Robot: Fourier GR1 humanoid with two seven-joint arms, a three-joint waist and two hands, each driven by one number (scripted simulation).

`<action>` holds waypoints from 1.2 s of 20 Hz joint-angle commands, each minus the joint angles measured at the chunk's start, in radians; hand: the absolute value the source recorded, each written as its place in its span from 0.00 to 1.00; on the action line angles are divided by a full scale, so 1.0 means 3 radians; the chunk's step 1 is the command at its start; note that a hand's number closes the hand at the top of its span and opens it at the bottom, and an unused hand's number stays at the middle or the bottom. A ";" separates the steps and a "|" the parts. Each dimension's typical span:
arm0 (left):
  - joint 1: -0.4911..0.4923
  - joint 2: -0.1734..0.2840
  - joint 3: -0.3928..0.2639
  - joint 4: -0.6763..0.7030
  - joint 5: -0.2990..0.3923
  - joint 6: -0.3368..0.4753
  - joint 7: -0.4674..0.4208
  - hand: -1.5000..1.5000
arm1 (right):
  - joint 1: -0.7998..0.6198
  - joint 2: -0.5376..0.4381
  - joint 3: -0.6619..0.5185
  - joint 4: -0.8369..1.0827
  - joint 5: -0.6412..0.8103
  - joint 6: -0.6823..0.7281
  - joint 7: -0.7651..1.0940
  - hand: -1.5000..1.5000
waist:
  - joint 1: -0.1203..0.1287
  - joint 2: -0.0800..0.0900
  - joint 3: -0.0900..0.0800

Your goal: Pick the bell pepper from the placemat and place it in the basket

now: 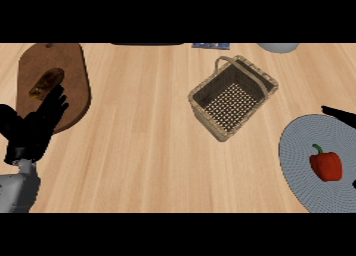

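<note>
A black robot hand (26, 131) — slim fingers, matte — joins a rounded grey forearm (10, 192).

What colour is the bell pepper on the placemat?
Red, with a green stem: the bell pepper shows in the head view, on the grey placemat.

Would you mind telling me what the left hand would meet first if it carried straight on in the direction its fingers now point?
The left hand points up and slightly right, its fingers already over the brown cutting board. Going on, it would probably meet the dark oblong item lying on that board, though its height above the board is unclear.
</note>
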 commanded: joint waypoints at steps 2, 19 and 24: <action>-0.0136 0.0026 0.0132 0.0290 -0.0006 -0.0080 -0.0106 0.50 | 0.0252 0.0111 0.0032 -0.0320 -0.0063 0.0157 -0.0068 0.00 | -0.0031 -0.0003 -0.0002; 0.0000 -0.0142 0.0149 -0.0069 -0.0110 -0.0109 0.0079 0.50 | 0.0076 0.0142 0.0085 0.0060 0.0434 -0.0201 -0.0241 0.00 | 0.0004 -0.0001 0.0000; -0.0059 -0.0243 0.0083 0.0005 -0.0262 0.0015 0.0021 0.50 | 0.0259 0.0132 0.0246 0.0132 0.0749 -0.0625 -0.0596 1.00 | -0.0003 0.0001 0.0001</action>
